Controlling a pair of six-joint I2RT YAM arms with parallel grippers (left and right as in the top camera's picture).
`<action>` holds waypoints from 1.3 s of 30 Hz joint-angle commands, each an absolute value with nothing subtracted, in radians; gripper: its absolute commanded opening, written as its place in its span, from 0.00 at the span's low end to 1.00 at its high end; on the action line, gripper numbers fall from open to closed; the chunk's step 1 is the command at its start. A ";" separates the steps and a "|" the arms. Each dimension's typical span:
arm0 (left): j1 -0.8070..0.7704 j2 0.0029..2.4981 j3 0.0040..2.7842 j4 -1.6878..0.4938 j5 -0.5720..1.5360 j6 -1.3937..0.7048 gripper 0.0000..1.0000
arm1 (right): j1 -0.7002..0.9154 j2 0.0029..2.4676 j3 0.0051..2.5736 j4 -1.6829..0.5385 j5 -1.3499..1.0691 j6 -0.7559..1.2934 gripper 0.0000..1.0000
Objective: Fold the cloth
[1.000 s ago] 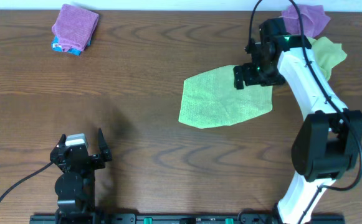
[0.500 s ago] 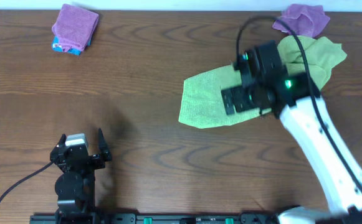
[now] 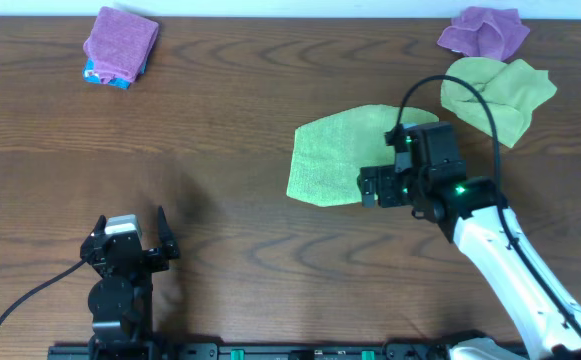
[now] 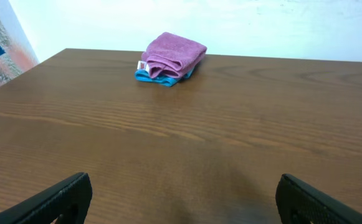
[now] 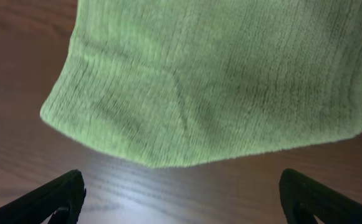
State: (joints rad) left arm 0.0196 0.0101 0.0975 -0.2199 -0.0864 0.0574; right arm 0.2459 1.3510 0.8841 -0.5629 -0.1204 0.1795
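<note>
The lime-green cloth (image 3: 335, 160) lies flat, right of centre on the dark wood-grain tabletop (image 3: 220, 130). The right arm hides its near right corner, and which corner carries the tag cannot be told. The right gripper (image 5: 184, 196) hangs at the cloth's near edge, jaws wide apart, empty. The left gripper (image 3: 131, 228) sits by the near left edge, jaws apart, empty. A second green cloth (image 3: 498, 92) and a purple cloth (image 3: 485, 30) crowd the far right corner. A pale wall (image 4: 261, 25) stands beyond the far edge.
</note>
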 commanded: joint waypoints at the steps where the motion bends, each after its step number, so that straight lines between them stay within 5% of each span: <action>1: 0.026 0.004 0.070 -0.228 -0.104 0.072 0.95 | 0.173 1.392 0.852 -0.525 -0.230 0.175 0.99; 23: 0.026 0.004 0.070 -0.228 -0.104 0.072 0.95 | -0.191 1.662 0.851 -0.306 -0.456 0.118 0.99; 39: 0.026 0.004 0.070 -0.228 -0.104 0.072 0.95 | -0.215 1.850 0.851 -0.186 -0.609 0.135 0.99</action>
